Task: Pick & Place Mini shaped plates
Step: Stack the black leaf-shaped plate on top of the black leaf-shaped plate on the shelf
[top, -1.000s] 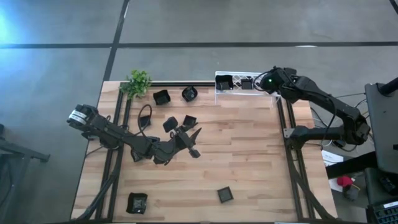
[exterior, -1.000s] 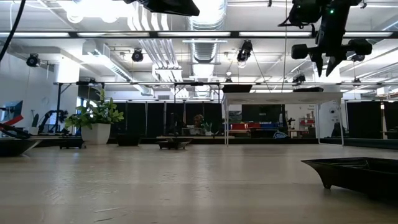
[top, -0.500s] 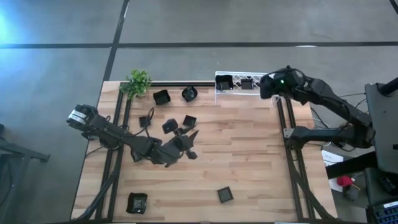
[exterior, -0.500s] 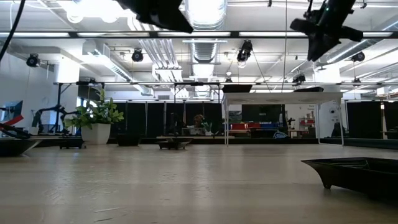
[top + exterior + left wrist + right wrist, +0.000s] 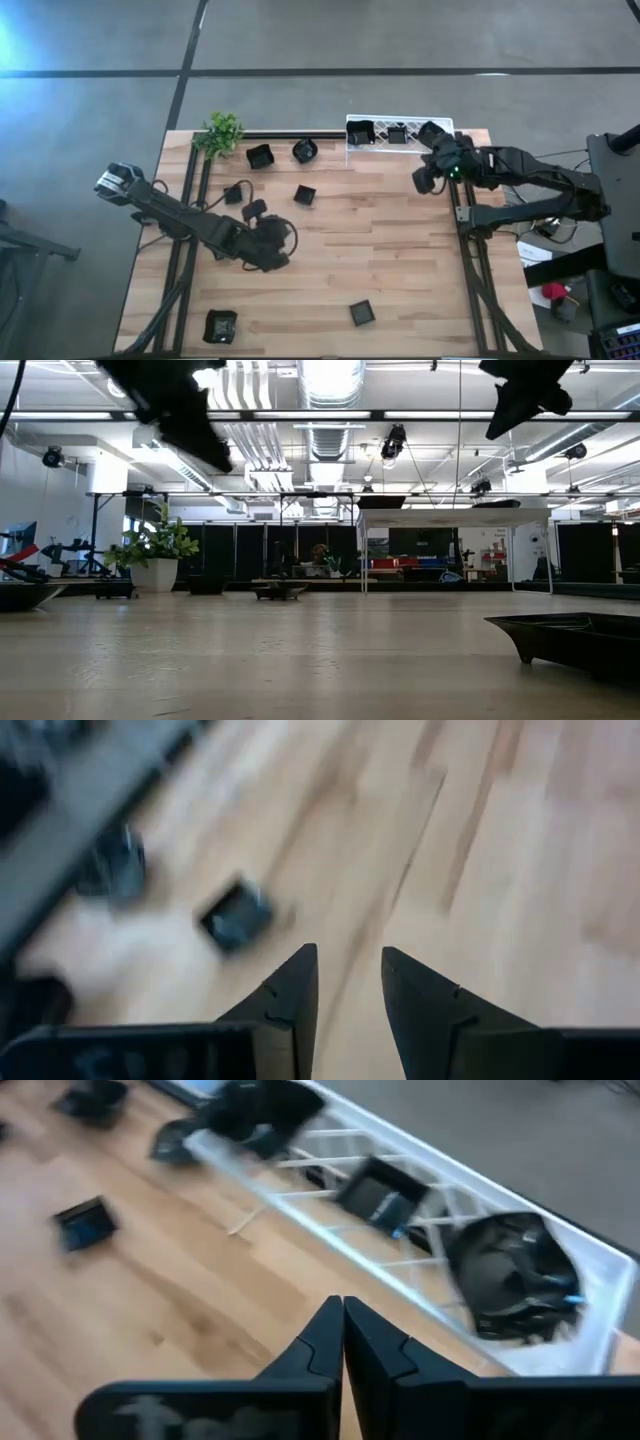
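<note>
Several small dark mini shaped plates lie flat on the wooden table (image 5: 400, 260), among them ones at the far side (image 5: 260, 156) (image 5: 304, 151), at mid table (image 5: 305, 194) and by the near edge (image 5: 361, 313) (image 5: 220, 325). Three more plates sit in the white lattice rack (image 5: 395, 145) at the far edge; the right wrist view shows a round one (image 5: 515, 1270) and a square one (image 5: 380, 1190). My right gripper (image 5: 425, 180) (image 5: 343, 1330) hangs shut and empty on the near side of the rack. My left gripper (image 5: 275, 250) (image 5: 350, 990) stands open over bare wood at mid left, with a plate (image 5: 235, 915) ahead of it.
A small green plant (image 5: 222, 133) stands at the far left corner. Dark frame rails run along the table's left (image 5: 190, 250) and right (image 5: 465, 250) sides. One plate (image 5: 580, 635) sits close to the low camera. Bare wood lies at the table's middle and right.
My right gripper has drawn back from over the rack's right end toward the near edge, rolled and shut, empty; a plate now shows where it stood. My left gripper has swung toward the table's left and near edge, sunk a little and tipped downward, staying open.
</note>
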Controlling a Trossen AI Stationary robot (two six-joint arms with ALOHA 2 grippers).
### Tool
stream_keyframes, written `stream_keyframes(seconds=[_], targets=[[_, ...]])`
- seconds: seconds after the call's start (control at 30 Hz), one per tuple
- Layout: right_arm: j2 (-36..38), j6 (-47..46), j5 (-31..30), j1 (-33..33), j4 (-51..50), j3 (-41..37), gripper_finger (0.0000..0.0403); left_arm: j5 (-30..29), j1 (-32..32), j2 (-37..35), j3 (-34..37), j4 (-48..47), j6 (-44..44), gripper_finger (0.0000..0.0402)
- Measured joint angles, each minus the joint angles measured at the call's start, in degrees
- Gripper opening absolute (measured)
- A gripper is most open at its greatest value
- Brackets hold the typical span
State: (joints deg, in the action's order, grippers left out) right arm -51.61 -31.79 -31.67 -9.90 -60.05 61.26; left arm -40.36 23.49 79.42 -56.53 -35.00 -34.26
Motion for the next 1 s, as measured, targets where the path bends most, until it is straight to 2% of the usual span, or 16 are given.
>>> stream_keyframes(seconds=[0.2,0.4,0.67,1.0], targets=[[-0.13,1.94,0.01,8.32,5.1,-1.01,0.0008,9.49,-0.01,-0.12,1.6,-14.43,-19.51,0.0108],[-0.26,5.3,0.04,13.19,11.39,-2.13,0.0008,15.18,-0.02,-0.12,4.63,-20.53,-30.38,0.0108],[-0.27,6.32,0.1,14.28,14.09,-2.78,0.0008,26.07,-0.02,-0.12,9.99,-21.09,-38.02,0.0108],[-0.26,6.31,0.1,14.28,15.86,-2.78,0.0008,31.85,-0.02,-0.09,14.25,-21.02,-41.44,0.0108]])
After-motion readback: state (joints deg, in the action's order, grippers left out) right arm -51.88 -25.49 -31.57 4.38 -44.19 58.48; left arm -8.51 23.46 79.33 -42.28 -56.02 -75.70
